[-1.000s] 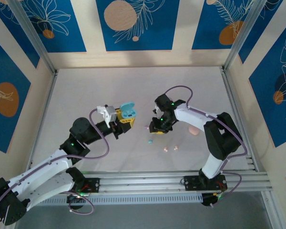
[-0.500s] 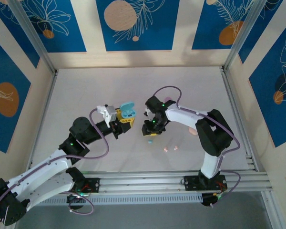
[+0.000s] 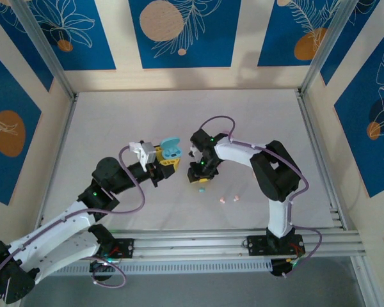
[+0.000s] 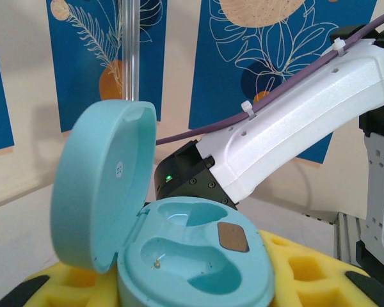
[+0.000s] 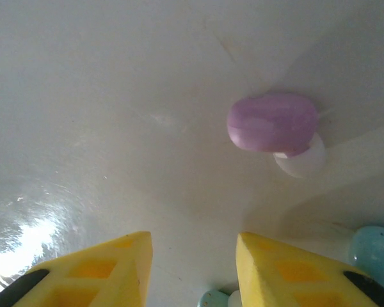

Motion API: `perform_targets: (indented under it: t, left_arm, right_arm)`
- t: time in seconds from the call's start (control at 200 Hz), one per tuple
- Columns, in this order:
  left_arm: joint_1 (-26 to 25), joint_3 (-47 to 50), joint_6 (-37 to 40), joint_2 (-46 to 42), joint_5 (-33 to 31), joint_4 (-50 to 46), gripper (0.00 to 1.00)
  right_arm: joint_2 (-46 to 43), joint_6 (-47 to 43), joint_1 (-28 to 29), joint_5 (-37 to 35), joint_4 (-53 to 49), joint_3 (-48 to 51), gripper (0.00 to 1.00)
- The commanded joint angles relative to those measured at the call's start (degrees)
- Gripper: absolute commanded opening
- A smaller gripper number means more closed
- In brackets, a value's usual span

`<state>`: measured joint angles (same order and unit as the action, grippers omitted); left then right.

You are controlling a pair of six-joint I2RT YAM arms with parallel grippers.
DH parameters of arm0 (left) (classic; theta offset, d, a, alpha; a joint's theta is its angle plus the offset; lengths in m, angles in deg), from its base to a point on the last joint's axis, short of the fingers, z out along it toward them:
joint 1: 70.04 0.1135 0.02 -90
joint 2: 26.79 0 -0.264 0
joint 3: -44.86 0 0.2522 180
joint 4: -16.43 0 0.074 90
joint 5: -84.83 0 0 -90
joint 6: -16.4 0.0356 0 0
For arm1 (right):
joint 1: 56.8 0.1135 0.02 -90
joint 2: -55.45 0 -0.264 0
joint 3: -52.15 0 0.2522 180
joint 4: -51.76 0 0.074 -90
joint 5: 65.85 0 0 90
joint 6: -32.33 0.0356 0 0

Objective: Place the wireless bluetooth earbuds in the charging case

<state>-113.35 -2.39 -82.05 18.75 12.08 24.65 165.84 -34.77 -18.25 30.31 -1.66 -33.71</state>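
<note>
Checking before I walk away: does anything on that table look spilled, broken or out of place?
Nothing broken. A lilac earbud and pink earbuds lie loose on the table; the open charging case is empty.

Right gripper (image 5: 193, 256): yellow fingertips apart, low over the white table (image 5: 102, 89). Lilac earbud (image 5: 272, 121) lies beyond, rightward. Light blue earbud (image 5: 375, 251) just beside the right fingertip.

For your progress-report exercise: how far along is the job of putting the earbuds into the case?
Done: left tool grips the teal case, lid open, both wells empty. In hand: right tool, open, is poised by the lilac bud. To do: seat every bud, including the pink pair on the table.
</note>
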Motion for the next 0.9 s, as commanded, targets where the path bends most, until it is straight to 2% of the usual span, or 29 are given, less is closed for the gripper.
perform_targets:
  t: [0.0, 0.795, 0.895]
  left_arm:
    - [-0.28, -1.92, 0.44, -0.18, -0.23, 0.88, 0.34]
    - [-0.28, -1.77, -0.19, 0.16, -0.20, 0.79, 0.34]
    - [-0.21, -1.90, -0.33, 0.25, -0.12, 0.86, 0.34]
  right_arm:
    - [-0.85, -0.26, 0.74, 0.29, -1.52, 2.31, 0.40]
    - [-7.36, 2.13, 1.53, 3.28, -3.57, 7.80, 0.39]
    - [-7.60, 2.32, 1.62, 1.75, -4.27, 7.42, 0.40]
